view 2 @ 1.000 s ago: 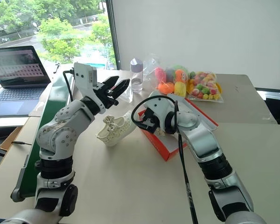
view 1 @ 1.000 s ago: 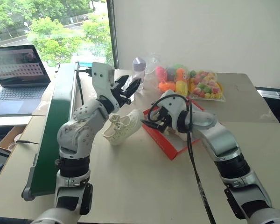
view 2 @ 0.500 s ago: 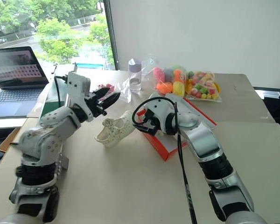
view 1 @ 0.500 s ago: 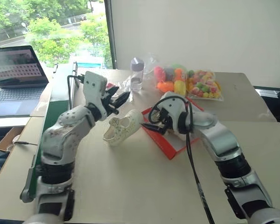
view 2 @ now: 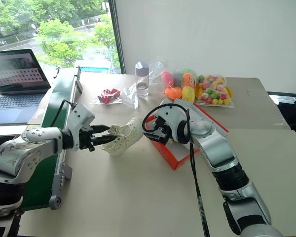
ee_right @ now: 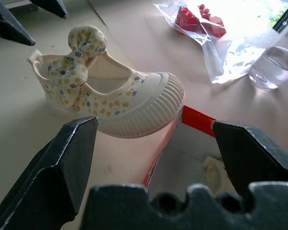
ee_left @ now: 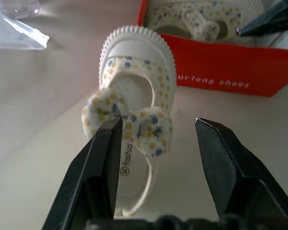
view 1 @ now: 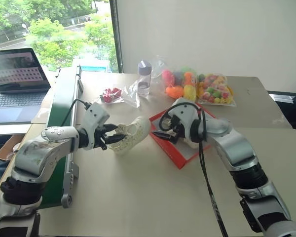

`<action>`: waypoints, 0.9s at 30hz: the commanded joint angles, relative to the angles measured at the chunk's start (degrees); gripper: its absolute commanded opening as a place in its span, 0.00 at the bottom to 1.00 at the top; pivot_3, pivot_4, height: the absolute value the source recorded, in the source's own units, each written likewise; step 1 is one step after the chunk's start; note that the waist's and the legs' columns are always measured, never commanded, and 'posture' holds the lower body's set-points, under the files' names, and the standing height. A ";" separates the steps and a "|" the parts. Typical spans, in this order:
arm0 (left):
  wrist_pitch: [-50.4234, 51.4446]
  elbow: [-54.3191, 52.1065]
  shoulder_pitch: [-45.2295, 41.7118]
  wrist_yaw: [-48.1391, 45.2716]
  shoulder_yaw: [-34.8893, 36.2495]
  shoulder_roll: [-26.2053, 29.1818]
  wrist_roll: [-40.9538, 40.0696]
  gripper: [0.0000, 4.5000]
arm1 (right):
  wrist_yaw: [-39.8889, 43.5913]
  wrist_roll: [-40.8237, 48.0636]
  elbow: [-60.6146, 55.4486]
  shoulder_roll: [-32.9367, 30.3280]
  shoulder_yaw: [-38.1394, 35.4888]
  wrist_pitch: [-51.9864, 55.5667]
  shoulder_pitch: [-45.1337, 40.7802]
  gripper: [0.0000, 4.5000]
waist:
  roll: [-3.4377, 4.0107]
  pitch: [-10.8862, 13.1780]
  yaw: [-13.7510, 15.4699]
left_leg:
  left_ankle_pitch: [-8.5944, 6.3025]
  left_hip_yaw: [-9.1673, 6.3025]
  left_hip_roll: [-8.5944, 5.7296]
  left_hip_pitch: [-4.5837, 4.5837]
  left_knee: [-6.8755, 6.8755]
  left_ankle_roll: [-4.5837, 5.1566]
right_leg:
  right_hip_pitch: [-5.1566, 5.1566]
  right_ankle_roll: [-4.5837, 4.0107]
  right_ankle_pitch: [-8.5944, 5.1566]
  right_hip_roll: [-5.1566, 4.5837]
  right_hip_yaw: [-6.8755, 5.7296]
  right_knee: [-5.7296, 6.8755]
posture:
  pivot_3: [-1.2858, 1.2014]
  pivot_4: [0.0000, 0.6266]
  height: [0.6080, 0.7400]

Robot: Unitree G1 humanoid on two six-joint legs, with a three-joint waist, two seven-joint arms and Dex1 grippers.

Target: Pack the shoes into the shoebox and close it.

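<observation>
1. Two fingers of the left gripper [ee_left: 156,143] stand apart, flanking the bow at the heel of one shoe [view 1: 130,135], its toe against the shoebox [view 1: 175,148].
2. Right gripper [ee_right: 153,143] jaws gape wide over the box's left edge, holding nothing.
3. Second shoe [ee_left: 201,14] lies inside the box, right of centre on the bench [view 1: 153,197].

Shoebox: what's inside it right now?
One cream shoe lies inside the shoebox, seen over its red wall. The right end effector covers much of the interior, so the rest cannot be seen.
</observation>
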 commanded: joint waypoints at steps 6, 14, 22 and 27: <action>-3.59 -0.67 1.46 -3.03 -2.36 0.79 2.74 0.56 | -0.41 -0.03 -2.39 -0.57 -1.73 -0.07 -0.01 1.00 | 0.00 0.00 0.09 | 0.00 0.00 -0.02 -0.01 0.01 -0.01 | 0.01 -0.05 -0.03 -0.03 0.00 -0.02 | 0.52 0.24 1.00; -9.39 3.70 2.50 -3.19 -8.99 -0.05 10.18 0.56 | -0.72 0.06 -2.85 -0.75 -2.19 0.39 -0.31 1.00 | 0.00 0.00 0.15 | 0.00 0.01 -0.02 0.00 0.01 -0.01 | 0.01 -0.06 -0.04 -0.02 0.01 -0.01 | 0.52 0.24 1.00; -11.42 8.81 0.26 -3.65 -11.23 -4.17 13.03 0.56 | -1.22 0.18 -3.59 -1.27 -2.72 0.99 -0.15 1.00 | 0.00 0.00 0.37 | 0.00 0.01 -0.01 -0.04 0.01 0.00 | -0.03 -0.06 -0.04 -0.03 0.00 0.00 | 0.52 0.24 1.00; -11.90 10.18 -0.76 -3.91 -11.52 -6.50 14.13 0.28 | -1.47 0.27 -3.73 -1.30 -2.93 1.27 -0.44 1.00 | 0.00 0.00 0.42 | 0.00 0.01 -0.02 -0.04 0.02 0.01 | -0.02 -0.05 -0.03 -0.03 0.01 0.00 | 0.52 0.24 1.00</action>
